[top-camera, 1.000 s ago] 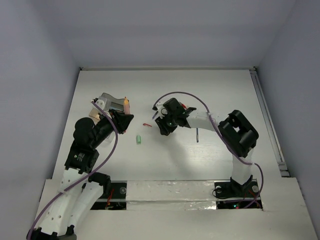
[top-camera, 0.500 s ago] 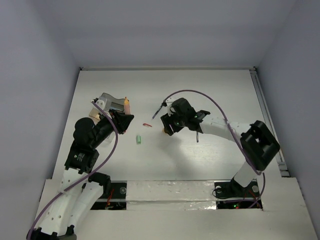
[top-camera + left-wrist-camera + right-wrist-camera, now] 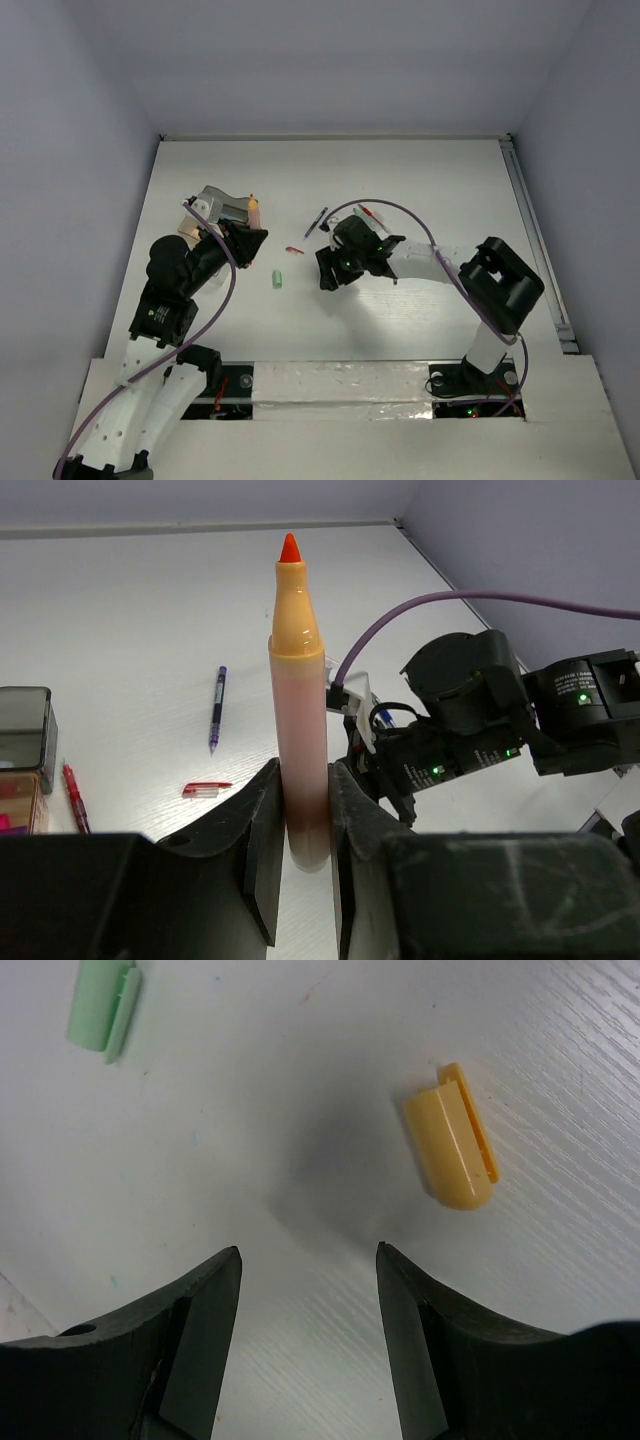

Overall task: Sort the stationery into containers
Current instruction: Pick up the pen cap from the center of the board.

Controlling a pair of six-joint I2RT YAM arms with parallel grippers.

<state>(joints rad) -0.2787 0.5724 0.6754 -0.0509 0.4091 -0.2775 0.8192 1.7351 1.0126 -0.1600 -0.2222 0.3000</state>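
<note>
Left gripper is clamped on the uncapped peach highlighter, right gripper hangs open beside the orange cap. Probably needs to centre over the cap before closing.

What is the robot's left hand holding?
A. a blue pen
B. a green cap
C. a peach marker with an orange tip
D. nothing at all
C: in the left wrist view the left hand is shut on the peach marker, whose orange tip sticks out past the fingers.
</note>
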